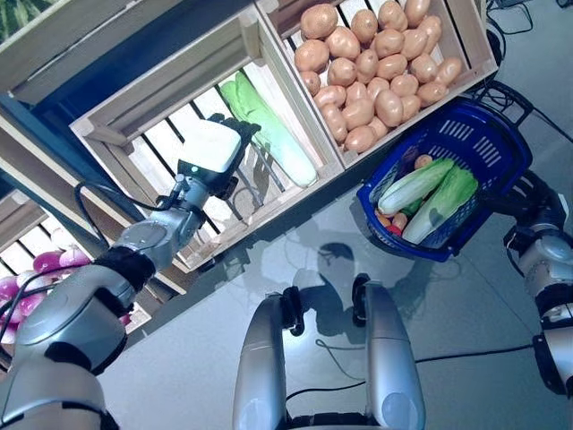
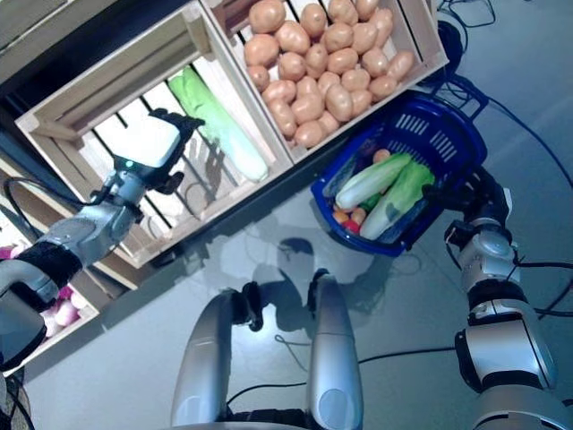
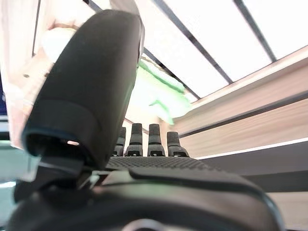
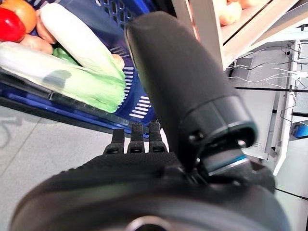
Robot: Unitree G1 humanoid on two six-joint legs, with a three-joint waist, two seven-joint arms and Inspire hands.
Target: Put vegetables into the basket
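Left hand (image 1: 213, 148) sits in the upper-left-centre of the left eye view, inside the slatted wooden crate (image 1: 152, 94), fingers straight and spread loosely, holding nothing; left wrist view shows the fingertips pointing toward the pale green vegetable, with open slats between, not touching. The target looks like the long green cabbage (image 1: 269, 125) lying diagonally in that crate, just right of the hand, leafy darker end toward frame top, paler stalk end toward the crate's lower right corner. Judgement: light to moderate weight, fairly firm along the stalk, softer and crushable at the leaf end, smooth skin so could slide in a loose grip; best to wrap it around the middle or slightly toward the pale stalk half, thumb opposing fingers across its width, not by the leaf tips. Right hand (image 2: 474, 193) is at right-centre of the right eye view, by the rim of the blue basket (image 1: 497, 148); it is open and not holding the basket, which stands on the floor by itself. Basket already holds two similar cabbages (image 1: 430, 193) plus small red and orange items underneath. Potato crate (image 1: 372, 58) at upper centre-right, full, untouched. Purple onions (image 1: 36, 269) at far left edge.
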